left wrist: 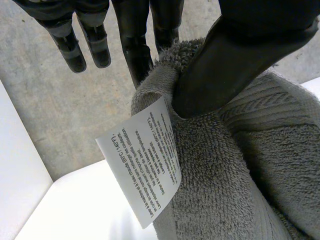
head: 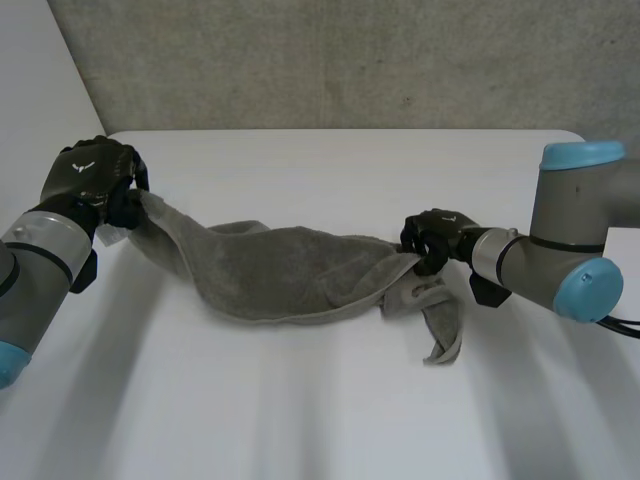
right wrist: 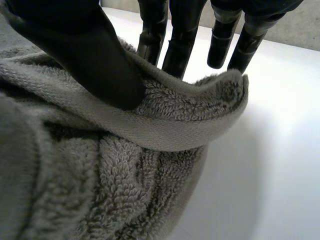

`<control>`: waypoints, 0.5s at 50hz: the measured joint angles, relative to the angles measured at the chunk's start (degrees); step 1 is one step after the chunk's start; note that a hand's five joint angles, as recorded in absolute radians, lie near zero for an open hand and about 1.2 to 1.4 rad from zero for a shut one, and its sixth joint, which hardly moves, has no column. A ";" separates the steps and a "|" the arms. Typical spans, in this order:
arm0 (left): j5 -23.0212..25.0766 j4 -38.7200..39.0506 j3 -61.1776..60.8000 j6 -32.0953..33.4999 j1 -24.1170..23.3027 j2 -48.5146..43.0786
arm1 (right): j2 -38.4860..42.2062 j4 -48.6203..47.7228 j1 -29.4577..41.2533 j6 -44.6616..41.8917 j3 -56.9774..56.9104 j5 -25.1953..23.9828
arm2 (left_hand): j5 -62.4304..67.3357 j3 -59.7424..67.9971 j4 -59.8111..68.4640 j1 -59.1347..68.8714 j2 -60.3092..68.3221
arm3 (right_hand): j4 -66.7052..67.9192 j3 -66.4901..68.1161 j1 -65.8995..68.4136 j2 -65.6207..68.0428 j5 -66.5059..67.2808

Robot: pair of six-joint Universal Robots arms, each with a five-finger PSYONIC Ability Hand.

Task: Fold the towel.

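1. The grey towel sagged between the two hands, its middle resting on the white surface. Its long axis ran from hand to hand.
2. The left hand pinched one raised end of the towel between thumb and fingers, just beside the towel's white label.
3. The right hand pinched the opposite end, thumb on a rolled edge. A loose flap of towel trailed past this grip.
4. Each hand already held its own end, so the fold probably called for carrying one end along the axis to the other.

Grey arms, black hands.
The rounded grey left arm and right arm carry light-blue caps. The matte black left hand bears a small white mark on its back, and the right hand is matte black too.
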 measured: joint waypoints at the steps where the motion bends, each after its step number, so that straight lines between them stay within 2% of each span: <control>1: -0.01 0.00 0.01 0.00 0.02 0.01 | -0.34 0.04 -0.02 0.04 -0.01 -0.11 | 0.00 0.00 0.00 0.00 0.00 | 0.00 0.00 0.00 0.02 0.01; 6: 0.01 -0.06 -0.01 0.02 0.18 0.02 | -7.37 0.01 -0.52 0.04 2.88 -1.10 | 0.00 0.00 0.00 0.00 0.00 | 0.00 0.00 0.01 0.09 0.01; 14: 0.08 -0.78 -1.06 0.02 0.18 1.00 | -25.56 -1.39 -3.49 -4.30 14.74 -5.50 | 0.00 0.00 0.00 0.00 0.00 | 0.00 0.00 0.02 0.65 0.02; 19: 0.93 -1.39 -3.05 0.21 0.51 3.87 | -33.28 3.22 -6.46 -15.27 21.60 -6.79 | 0.00 0.00 0.00 0.00 0.00 | 0.00 0.00 0.02 0.65 0.03; 25: 3.29 -1.37 -4.98 0.63 1.38 5.83 | -34.86 12.69 -8.15 -32.36 26.11 -4.60 | 0.00 0.00 0.00 0.00 0.00 | 0.00 0.00 0.02 0.65 0.03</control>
